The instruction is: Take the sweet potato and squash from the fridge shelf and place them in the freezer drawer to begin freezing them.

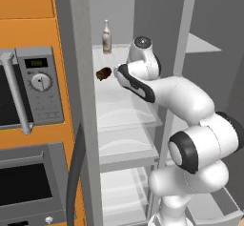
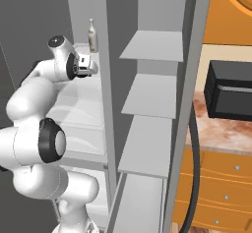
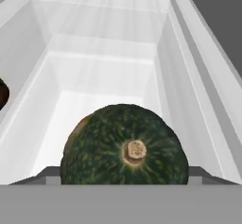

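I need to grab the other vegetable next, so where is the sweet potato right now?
In the left base view the sweet potato lies on the fridge shelf, left of the arm's hand and in front of the bottle.

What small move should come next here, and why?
Probably close the jaws on the squash: in the hand view it sits centred right at the gripper, stem facing the camera, on the fridge shelf. The sweet potato waits to the side.

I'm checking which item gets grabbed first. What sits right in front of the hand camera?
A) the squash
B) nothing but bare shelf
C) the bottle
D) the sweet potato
A: the dark green squash with its tan stem fills the lower middle of the hand view.
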Tool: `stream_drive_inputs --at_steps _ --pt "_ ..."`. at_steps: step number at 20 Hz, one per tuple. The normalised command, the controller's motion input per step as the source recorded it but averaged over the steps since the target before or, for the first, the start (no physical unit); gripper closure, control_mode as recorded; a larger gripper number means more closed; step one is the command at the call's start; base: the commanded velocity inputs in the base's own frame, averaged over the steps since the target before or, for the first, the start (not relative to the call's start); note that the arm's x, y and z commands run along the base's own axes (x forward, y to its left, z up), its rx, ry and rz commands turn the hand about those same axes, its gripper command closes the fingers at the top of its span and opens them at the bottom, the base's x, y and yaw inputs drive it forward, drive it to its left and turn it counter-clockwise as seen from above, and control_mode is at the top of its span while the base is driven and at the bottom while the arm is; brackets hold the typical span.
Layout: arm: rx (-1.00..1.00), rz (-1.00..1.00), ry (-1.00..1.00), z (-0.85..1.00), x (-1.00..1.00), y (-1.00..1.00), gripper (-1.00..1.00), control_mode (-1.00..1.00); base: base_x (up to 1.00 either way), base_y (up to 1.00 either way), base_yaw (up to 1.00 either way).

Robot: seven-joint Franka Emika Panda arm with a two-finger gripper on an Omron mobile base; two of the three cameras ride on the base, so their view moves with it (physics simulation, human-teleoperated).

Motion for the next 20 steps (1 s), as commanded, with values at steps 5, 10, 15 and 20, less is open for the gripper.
stream_drive_inputs --at_steps 5,10,15,20 --pt "0.08 0.00 -0.01 0.22 -1.00 0.00 1.00 -1.00 0.00 0.00 0.00" --pt "0.09 0.00 0.00 0.13 -1.00 -0.02 1.00 -1.00 0.00 0.00 0.00" --pt "0.05 -0.01 0.03 -0.16 -0.95 -0.10 1.00 -1.00 0.00 0.00 0.00" --pt "0.00 0.00 0.11 -0.37 -0.24 -0.01 1.00 -1.00 0.00 0.00 0.00"
